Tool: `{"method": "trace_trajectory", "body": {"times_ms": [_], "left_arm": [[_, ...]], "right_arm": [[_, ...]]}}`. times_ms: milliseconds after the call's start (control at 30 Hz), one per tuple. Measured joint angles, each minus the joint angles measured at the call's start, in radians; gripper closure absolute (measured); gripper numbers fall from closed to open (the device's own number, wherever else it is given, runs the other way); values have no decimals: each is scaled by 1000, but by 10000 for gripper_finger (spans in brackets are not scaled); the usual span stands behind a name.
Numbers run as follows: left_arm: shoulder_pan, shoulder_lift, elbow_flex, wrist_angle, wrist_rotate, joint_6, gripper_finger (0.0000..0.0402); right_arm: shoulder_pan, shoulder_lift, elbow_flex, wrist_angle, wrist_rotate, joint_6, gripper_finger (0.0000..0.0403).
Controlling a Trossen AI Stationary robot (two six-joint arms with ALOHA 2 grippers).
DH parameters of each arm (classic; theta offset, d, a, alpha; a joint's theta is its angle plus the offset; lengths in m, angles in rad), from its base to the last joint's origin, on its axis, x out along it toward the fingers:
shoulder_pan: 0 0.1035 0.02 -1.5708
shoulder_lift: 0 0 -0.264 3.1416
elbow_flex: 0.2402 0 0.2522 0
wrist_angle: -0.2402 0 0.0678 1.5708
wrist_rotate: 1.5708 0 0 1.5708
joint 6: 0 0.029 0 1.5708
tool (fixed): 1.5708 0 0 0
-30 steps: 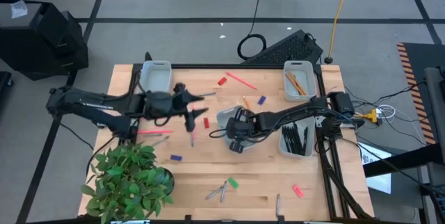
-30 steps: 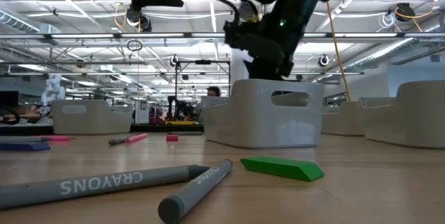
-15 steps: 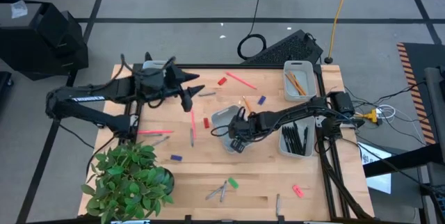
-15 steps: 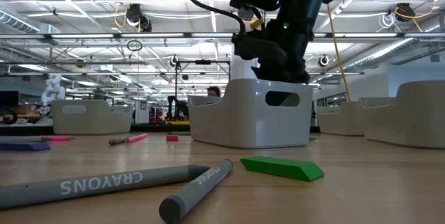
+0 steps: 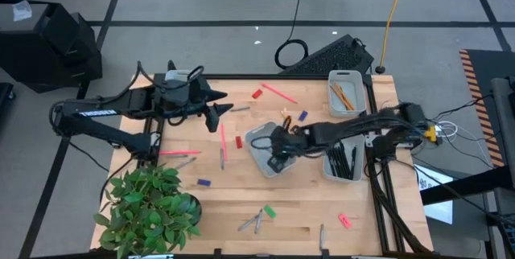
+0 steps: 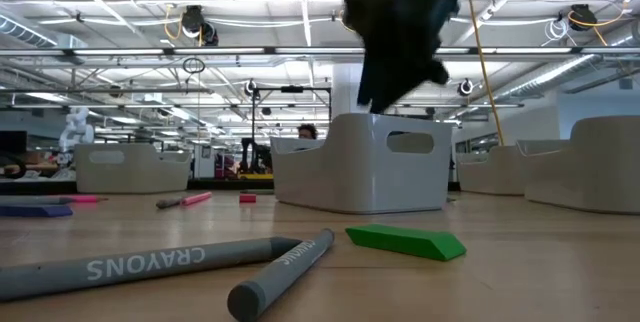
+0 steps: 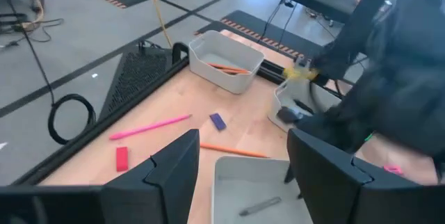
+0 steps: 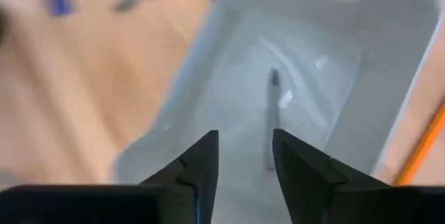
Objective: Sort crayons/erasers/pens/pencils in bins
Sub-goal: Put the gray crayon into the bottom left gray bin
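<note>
Right gripper [image 8: 243, 168] open above crayon [image 8: 270, 120] in bin [image 8: 389, 78].

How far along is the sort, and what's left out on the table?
Done: black pens in the right-front bin, orange pencils in the right-rear bin, one crayon in the middle bin. In hand: nothing; the open right gripper hangs over that bin, the open left gripper near the back-left bin. Left: pink pencils, erasers, crayons.
</note>
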Motion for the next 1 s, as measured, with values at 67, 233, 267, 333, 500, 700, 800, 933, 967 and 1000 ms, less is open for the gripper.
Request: {"method": "trace_trajectory", "body": {"times_ms": [67,233,267,333,500,700,800,933,967,1000], "left_arm": [[-17,0,0,0,0,5,179],[-47,17,-2,38,0,-35,179],[-50,23,-1,68,0,-46,179],[-54,33,2,124,0,-49,179],[-59,62,-1,185,1,-44,179],[-73,83,-2,180,7,-49,179],[-82,93,1,195,26,-35,179],[-100,100,-2,180,28,-2,179],[-105,103,-1,184,28,3,179],[-108,104,0,187,28,4,179]], "right_arm": [[42,-68,0,-8,39,-117,270],[195,-207,-28,-13,-72,-618,273],[230,-230,-53,-14,-123,-702,273],[291,-270,-113,-9,-212,-831,273],[419,-323,-285,77,-321,-965,272],[561,-194,-333,277,-302,-984,257],[594,-88,-294,317,-304,-937,239],[630,29,-250,309,-326,-916,216],[640,46,-246,304,-348,-926,211],[647,56,-241,302,-359,-937,208]]}}
